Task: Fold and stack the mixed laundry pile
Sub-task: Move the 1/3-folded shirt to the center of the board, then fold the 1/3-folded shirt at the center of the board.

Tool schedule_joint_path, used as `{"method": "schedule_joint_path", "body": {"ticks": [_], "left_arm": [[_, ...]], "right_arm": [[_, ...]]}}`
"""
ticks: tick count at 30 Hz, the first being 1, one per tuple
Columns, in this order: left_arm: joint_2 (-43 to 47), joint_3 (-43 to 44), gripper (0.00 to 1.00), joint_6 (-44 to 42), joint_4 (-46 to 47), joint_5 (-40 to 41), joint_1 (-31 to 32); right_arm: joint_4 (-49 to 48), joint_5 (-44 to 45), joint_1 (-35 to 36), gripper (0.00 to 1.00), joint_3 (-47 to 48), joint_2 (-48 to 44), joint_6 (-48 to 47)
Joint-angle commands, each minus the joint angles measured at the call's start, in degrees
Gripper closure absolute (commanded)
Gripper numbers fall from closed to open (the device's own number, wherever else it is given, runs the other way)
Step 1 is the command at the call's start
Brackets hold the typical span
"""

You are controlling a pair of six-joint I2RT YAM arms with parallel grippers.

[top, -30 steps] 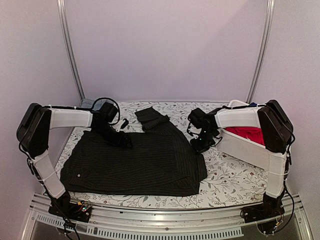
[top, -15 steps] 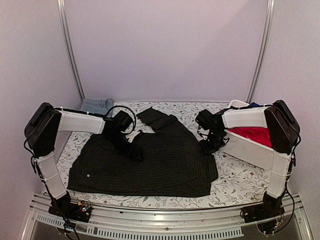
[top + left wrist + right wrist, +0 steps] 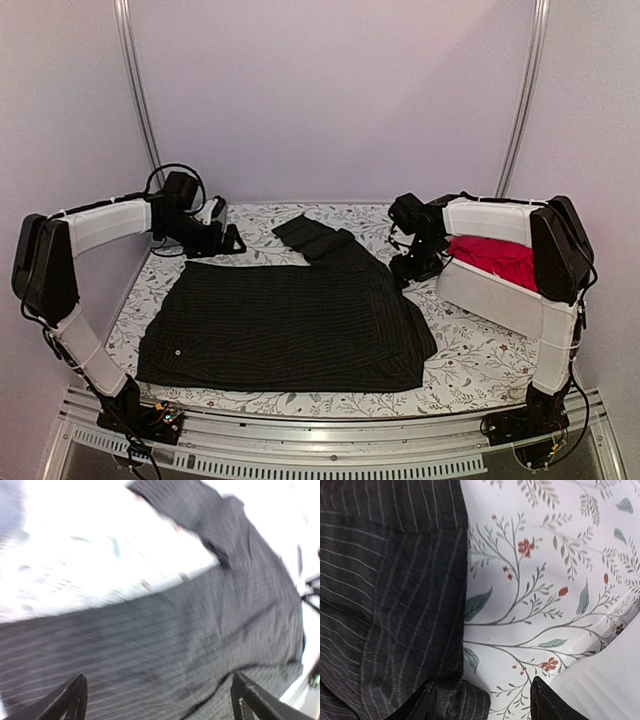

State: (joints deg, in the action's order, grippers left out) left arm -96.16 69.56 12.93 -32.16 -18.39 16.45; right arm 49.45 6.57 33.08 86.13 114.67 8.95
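Observation:
The black pinstriped shirt lies spread flat on the floral table cover, one sleeve folded up at the back. My left gripper hovers at the shirt's far left corner, jaws wide open over the striped cloth with nothing held. In the left wrist view this gripper shows only its two fingertips. My right gripper is at the shirt's far right edge, open. In the right wrist view the right gripper has the shirt's hem beside its left finger. Red cloth fills the bin.
A white plastic bin stands tilted along the right side, its corner close to my right gripper. Metal frame posts rise at the back left and back right. The table's near rail runs along the front.
My right gripper has opened and let go of the shirt's right edge. My left arm has swung off the shirt toward the back left. The shirt now lies flatter.

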Motion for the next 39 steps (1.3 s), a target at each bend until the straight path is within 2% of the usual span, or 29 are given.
{"method": "schedule_joint_path", "body": {"ticks": [1,7,8,10,13,21,35,39], "left_arm": [[4.93,0.65,0.00,3.02,5.51,1.05,-7.03],[3.97,2.05,0.00,5.96,9.51,0.76,-14.05],[2.40,3.91,0.00,5.88,8.27,-2.65,-15.52],[-0.25,5.66,0.00,6.61,6.16,-7.62,-18.76],[-0.65,3.37,0.00,8.28,10.19,-10.01,-21.88],[-8.18,10.05,0.01,3.48,2.90,-1.98,-22.97],[-14.97,13.02,0.07,1.21,0.62,0.29,-23.62],[-18.22,15.39,0.11,-1.65,-2.48,1.39,-24.28]], "right_arm": [[-2.13,-4.06,-1.70,0.37,6.11,-3.19,-1.63],[-3.15,-7.99,-1.77,0.31,12.49,-0.06,-2.94],[-3.54,-8.31,-1.95,0.31,13.58,0.60,-3.17],[-3.92,-9.51,-2.55,0.34,17.10,3.61,-3.38],[-2.85,-10.83,-3.46,0.46,24.59,10.62,-3.65],[-3.39,-14.74,-3.68,0.51,36.35,22.98,-4.62],[-4.66,-9.56,-2.58,0.56,43.18,33.47,-6.48],[-4.64,-10.76,-2.51,0.64,44.02,35.35,-6.62]]}}
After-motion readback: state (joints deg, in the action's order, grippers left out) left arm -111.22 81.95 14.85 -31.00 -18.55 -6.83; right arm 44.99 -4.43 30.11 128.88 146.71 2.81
